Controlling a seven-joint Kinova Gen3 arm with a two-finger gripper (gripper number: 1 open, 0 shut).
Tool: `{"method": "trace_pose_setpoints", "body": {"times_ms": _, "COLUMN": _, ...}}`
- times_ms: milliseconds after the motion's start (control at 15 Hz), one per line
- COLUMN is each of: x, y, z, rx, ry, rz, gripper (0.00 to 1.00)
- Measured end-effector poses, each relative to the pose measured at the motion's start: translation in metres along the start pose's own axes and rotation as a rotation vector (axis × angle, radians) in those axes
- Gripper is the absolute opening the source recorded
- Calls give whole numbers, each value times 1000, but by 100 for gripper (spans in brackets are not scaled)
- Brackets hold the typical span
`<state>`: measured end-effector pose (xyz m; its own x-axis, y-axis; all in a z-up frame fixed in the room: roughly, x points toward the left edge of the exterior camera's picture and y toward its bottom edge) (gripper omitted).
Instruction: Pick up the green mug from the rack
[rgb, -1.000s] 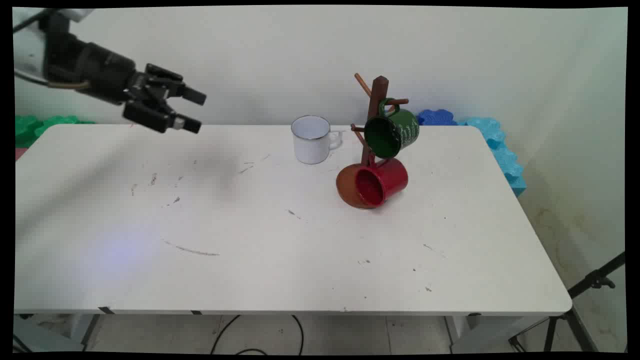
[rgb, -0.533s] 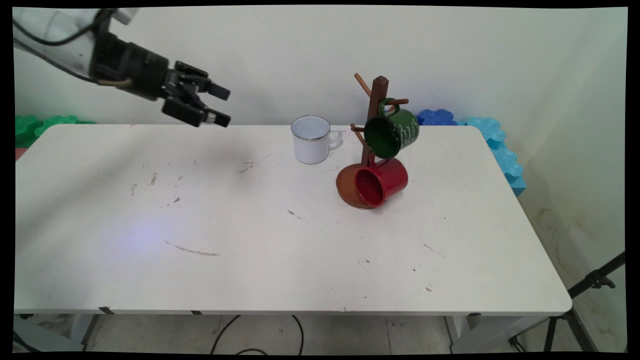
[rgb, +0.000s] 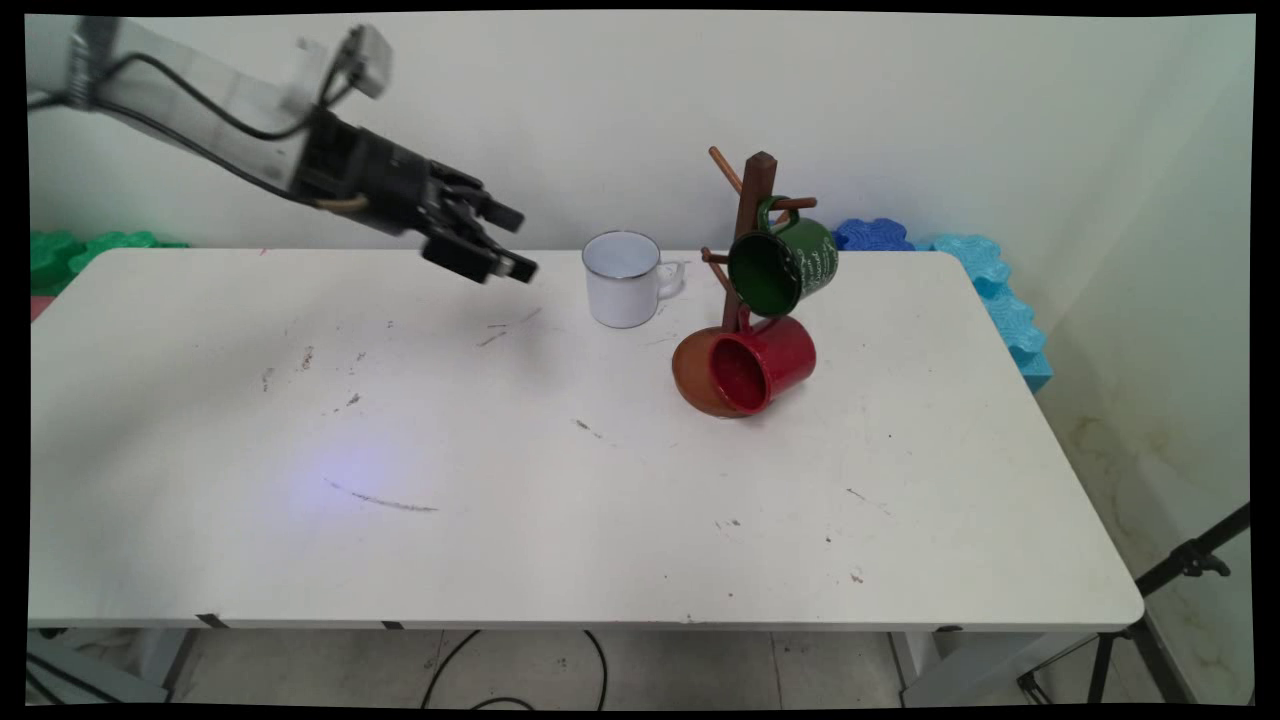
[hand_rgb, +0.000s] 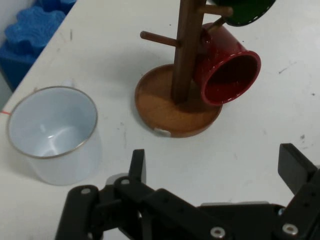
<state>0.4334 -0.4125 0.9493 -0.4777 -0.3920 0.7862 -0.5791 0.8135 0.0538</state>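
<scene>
Round enamelled white mug (rgb: 622, 279), upright

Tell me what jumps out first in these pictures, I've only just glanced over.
The wooden mug tree stands toward the table's far side, a green mug hanging from an upper peg and a red mug from a lower one, over the round base. A white mug stands upright beside it, and the open, empty gripper hangs just left of that mug.

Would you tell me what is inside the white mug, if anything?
The white mug stands upright and looks empty: the hand view shows its bare white bottom, and nothing lies in it. In the main view its near wall hides the bottom. The gripper is open beside it.
</scene>
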Motion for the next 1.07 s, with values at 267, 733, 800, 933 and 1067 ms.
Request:
{"method": "trace_pose_setpoints", "body": {"times_ms": 267, "x": 2, "y": 27, "z": 43, "rx": -1, "ry": -15, "rz": -61, "gripper": 100}}
{"method": "trace_pose_setpoints", "body": {"times_ms": 733, "x": 9, "y": 70, "z": 116, "rx": -9, "ry": -17, "rz": -145, "gripper": 100}}
{"method": "trace_pose_setpoints", "body": {"times_ms": 800, "x": 12, "y": 75, "z": 125, "rx": -10, "ry": -13, "rz": -151, "gripper": 100}}
{"method": "trace_pose_setpoints", "body": {"times_ms": 933, "x": 17, "y": 83, "z": 140, "rx": -12, "ry": -2, "rz": -152, "gripper": 100}}
{"method": "trace_pose_setpoints", "body": {"times_ms": 1067, "x": 24, "y": 91, "z": 152, "rx": -12, "ry": 14, "rz": -145, "gripper": 100}}
